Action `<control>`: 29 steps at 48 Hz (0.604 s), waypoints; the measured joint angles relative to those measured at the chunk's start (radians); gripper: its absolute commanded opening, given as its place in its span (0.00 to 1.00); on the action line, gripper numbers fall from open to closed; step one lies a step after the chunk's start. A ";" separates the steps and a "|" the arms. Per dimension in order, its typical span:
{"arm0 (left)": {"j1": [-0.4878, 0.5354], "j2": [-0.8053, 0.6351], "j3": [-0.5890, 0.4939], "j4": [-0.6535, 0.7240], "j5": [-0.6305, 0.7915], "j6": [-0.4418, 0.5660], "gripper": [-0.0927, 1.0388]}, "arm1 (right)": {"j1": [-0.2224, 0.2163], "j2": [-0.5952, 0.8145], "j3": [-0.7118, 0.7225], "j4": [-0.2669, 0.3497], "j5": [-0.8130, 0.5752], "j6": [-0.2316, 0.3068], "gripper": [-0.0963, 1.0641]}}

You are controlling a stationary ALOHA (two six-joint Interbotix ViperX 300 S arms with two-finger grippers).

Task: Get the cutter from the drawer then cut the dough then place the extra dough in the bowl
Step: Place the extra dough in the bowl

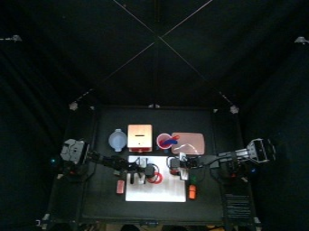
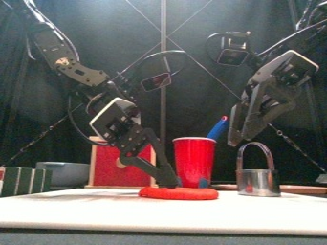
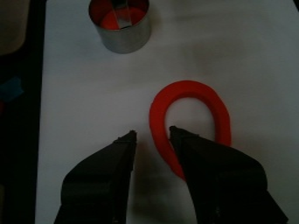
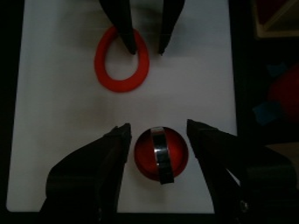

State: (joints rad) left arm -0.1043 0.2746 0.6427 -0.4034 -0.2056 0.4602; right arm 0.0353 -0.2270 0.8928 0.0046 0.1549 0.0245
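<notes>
A red dough ring lies flat on the white cutting board. My left gripper is down at the ring, open, its jaws straddling one side of the ring. The metal cutter stands on the board to the right with its wire handle up and a red disc of dough inside it. My right gripper hangs above the cutter, open and holding nothing. In the right wrist view the cutter shows between that gripper's jaws, with the ring beyond.
Behind the ring stands a red cup holding a blue knife. The wooden box with its red drawer front is at the back left, next to the blue-grey bowl. The pink tray lies at the back right.
</notes>
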 measured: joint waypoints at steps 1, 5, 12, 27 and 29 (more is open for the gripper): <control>0.000 0.003 0.000 0.000 0.005 0.000 0.75 | 0.000 0.000 0.000 0.002 0.000 0.000 0.84; 0.000 0.011 -0.005 0.000 0.020 -0.005 0.75 | -0.002 0.005 0.000 0.002 0.000 0.000 0.84; 0.008 0.020 -0.023 -0.009 0.057 -0.005 0.75 | -0.002 0.009 0.002 0.002 0.000 0.000 0.84; 0.015 0.021 -0.038 -0.031 0.121 -0.002 0.66 | -0.002 0.011 0.000 0.002 0.000 0.000 0.84; 0.018 0.020 -0.040 -0.032 0.127 -0.002 0.64 | -0.002 0.011 0.000 0.002 0.000 0.000 0.84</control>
State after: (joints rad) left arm -0.0859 0.2945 0.6029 -0.4357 -0.0782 0.4587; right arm 0.0337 -0.2163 0.8928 0.0061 0.1549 0.0245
